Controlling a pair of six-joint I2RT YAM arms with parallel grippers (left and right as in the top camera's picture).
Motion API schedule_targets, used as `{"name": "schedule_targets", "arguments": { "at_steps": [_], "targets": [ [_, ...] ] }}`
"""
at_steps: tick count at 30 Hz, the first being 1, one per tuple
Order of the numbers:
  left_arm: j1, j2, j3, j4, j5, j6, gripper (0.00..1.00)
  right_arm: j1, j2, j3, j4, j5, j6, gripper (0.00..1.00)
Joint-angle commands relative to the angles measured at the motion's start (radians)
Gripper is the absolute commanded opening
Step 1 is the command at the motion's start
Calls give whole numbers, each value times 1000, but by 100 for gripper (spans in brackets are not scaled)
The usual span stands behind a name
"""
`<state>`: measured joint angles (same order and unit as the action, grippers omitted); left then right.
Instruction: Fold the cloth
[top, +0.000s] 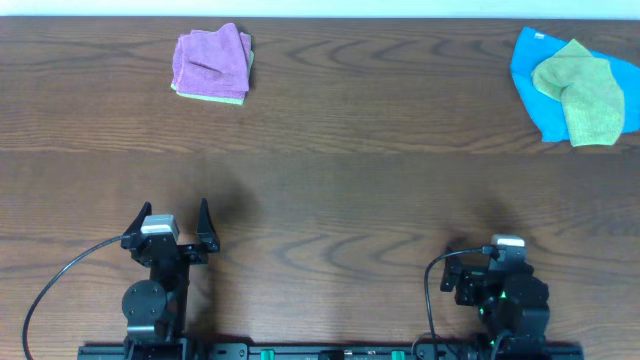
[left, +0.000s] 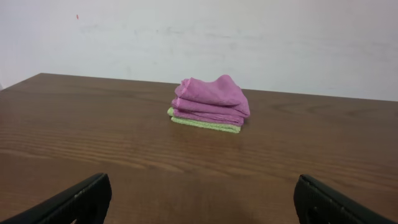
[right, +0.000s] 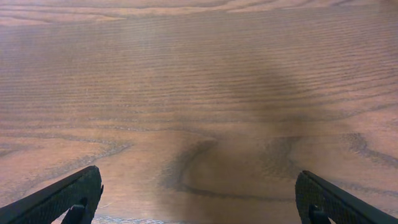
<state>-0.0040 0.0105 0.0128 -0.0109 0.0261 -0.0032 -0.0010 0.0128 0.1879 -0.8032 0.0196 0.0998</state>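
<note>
The cloth (top: 583, 88) is lime-green and lies crumpled at the table's far right, on top of a larger bright blue cloth (top: 535, 75). Neither wrist view shows it. My left gripper (top: 172, 222) rests near the front left edge, open and holding nothing. In the left wrist view its fingertips (left: 87, 196) stand wide apart over bare wood. My right gripper (top: 497, 262) sits near the front right edge. It is open too, with only wood grain between its fingers (right: 326, 196). Both grippers are far from the cloth.
A pink-purple folded cloth (top: 211, 62) lies at the far left on a folded green one (top: 236, 98). The same stack (left: 211, 102) shows ahead in the left wrist view. A white wall (left: 199, 37) rises behind the brown wooden table (top: 330, 190).
</note>
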Motion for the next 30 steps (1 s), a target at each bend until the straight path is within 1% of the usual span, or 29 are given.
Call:
{"name": "schedule_targets", "arguments": {
  "at_steps": [1,5,9,13,16,19,22,24,30],
  "targets": [
    [-4,-6,-8,-65,-7,-3,95,-2,-3,-6,1,14,6,99],
    [-4,-6,-8,-64,-7,-3,95,-2,-3,-6,8,-53,172,99],
    [-4,-6,-8,-65,-7,-3,95,-2,-1,-6,11,-122,186,99],
    [-4,-6,-8,-64,-7,-3,95,-3,10,-2,118,-169,309,99],
    [-4,-6,-8,-65,-7,-3,95,-14,84,25,203,-166,383,99],
    [-4,-6,-8,-65,-7,-3,95,-42,257,113,219,-166,376,99],
    [-4,-6,-8,-65,-7,-3,95,-75,457,252,212,-166,320,99],
    [-4,-6,-8,-64,-7,-3,95,-103,634,402,196,-166,276,99],
    [-4,-6,-8,-65,-7,-3,95,-215,1002,737,138,-142,259,99]
  ]
}}
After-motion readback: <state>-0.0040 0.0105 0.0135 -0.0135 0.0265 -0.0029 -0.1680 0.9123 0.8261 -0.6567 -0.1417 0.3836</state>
